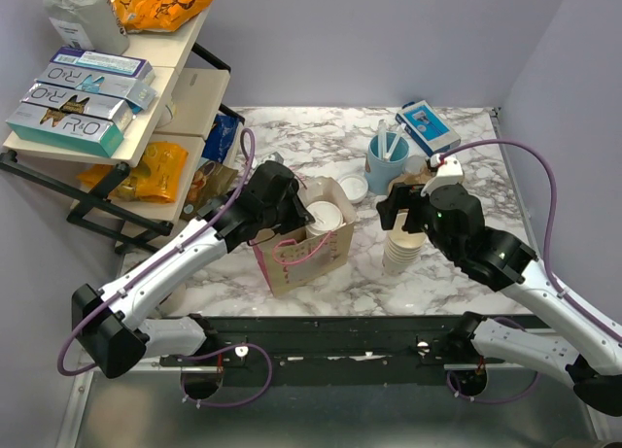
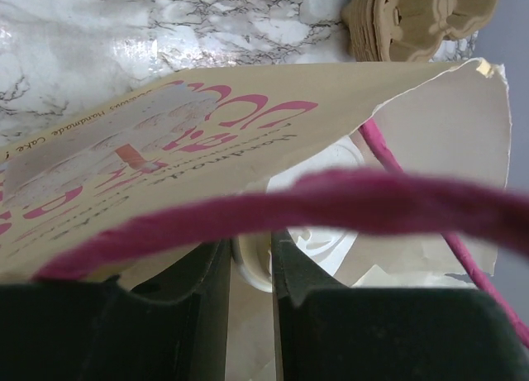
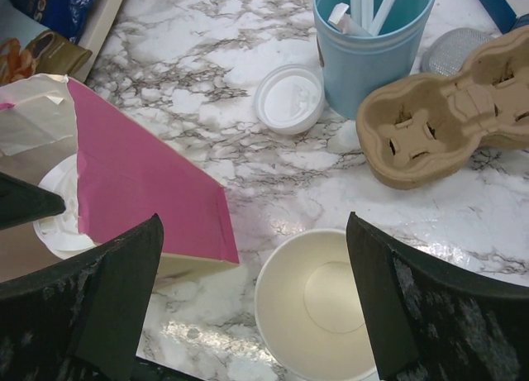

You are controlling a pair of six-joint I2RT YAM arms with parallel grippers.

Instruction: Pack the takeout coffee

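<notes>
The takeout coffee [image 1: 326, 216] stands inside a tan paper bag [image 1: 296, 258] with pink rope handles, and only its white lid [image 2: 331, 232] shows. My left gripper [image 2: 252, 249] reaches into the bag's mouth from the left, its fingers drawn close on the lid's rim. From the right wrist view the lid [image 3: 59, 220] peeks out behind the bag's pink side [image 3: 140, 183], with a dark left fingertip beside it. To the right of the bag, my right gripper [image 1: 403, 215] hangs wide open above a stack of lidless cream cups [image 3: 318, 302], holding nothing.
A light-blue mug [image 1: 389, 156] with white sticks, a cardboard cup carrier [image 3: 446, 108] and a loose white lid [image 3: 289, 98] lie behind the cups. A blue box [image 1: 428, 125] sits at the back right. A shelf [image 1: 117, 108] of boxes and snack bags stands along the left.
</notes>
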